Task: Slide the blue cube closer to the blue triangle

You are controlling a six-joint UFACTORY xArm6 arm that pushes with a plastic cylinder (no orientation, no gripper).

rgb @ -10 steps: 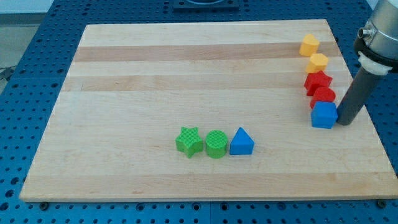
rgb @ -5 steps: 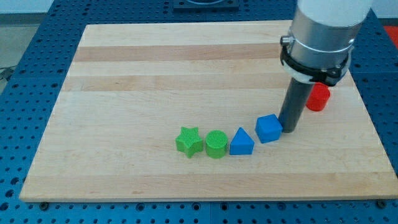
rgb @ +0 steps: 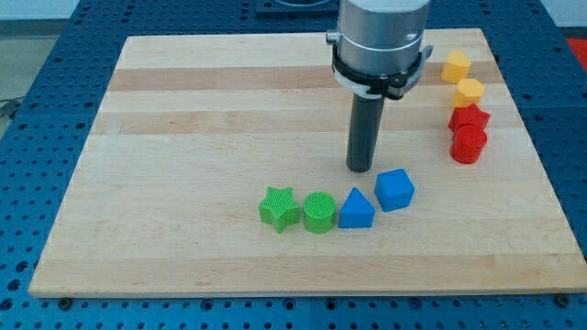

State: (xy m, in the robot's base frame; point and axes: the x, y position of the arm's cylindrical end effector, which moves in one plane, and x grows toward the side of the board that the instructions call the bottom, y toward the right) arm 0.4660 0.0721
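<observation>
Bare wood is lying open across the view's left and top of the pale wooden board [rgb: 183, 101]. A row is blocking the lower middle: green star block [rgb: 279, 208], green cylinder block [rgb: 318, 213], blue triangle block [rgb: 356, 209] and blue cube [rgb: 395, 190], closely packed. The dark rod's tip [rgb: 359, 170] is standing just behind the triangle. Two yellow blocks [rgb: 456, 67] [rgb: 469, 92] and two red blocks [rgb: 469, 118] [rgb: 469, 145] are crowding the right edge.

green star [rgb: 279, 207] touches green cylinder [rgb: 318, 212]; two yellow blocks [rgb: 456, 67] above two red blocks [rgb: 469, 119].
</observation>
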